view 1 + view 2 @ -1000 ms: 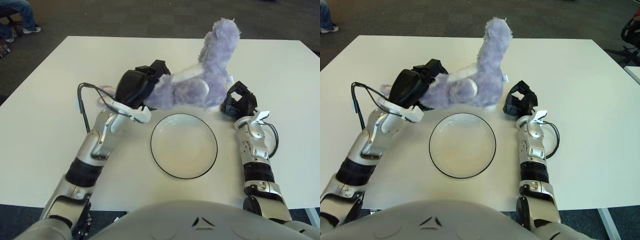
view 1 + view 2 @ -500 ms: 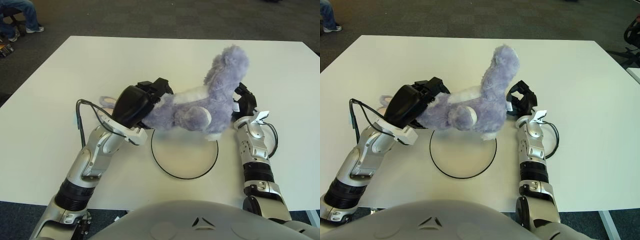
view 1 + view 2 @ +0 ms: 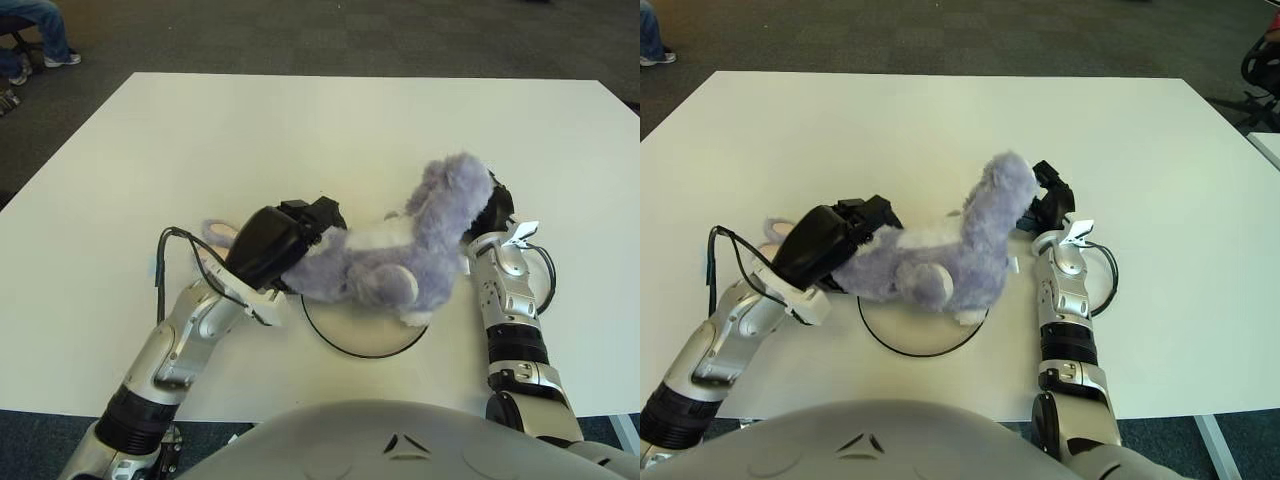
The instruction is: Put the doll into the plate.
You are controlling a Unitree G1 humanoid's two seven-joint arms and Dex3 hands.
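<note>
Two hands are showing, but only the left hand (image 3: 290,240) is working: its fingers are closed around the head end of the purple doll (image 3: 400,260), gripping it firmly. Compared with a second ago, the doll is sitting much lower and nearer the robot. Then it was being held up behind the plate (image 3: 365,340), with its leg end raised high and the whole white dish visible; now its body is covering most of the plate, and only the near part of the dark rim and a slice of white are showing. That suggests the carrying is nearly over and the doll is being lowered onto the dish, though whether its underside is already touching cannot be told.

The doll's long axis is running roughly left to right, from the held end at the robot's left up to the leg end at the right, which is tilting upward and away. Its leg end is reaching past the plate's right edge, so some of it may overhang once let go.

The right hand (image 3: 1048,200) is showing just beside the doll's leg end, on its right; how far its fingers are open, if at all, cannot be told. Everything is sitting on the white table (image 3: 330,130).
</note>
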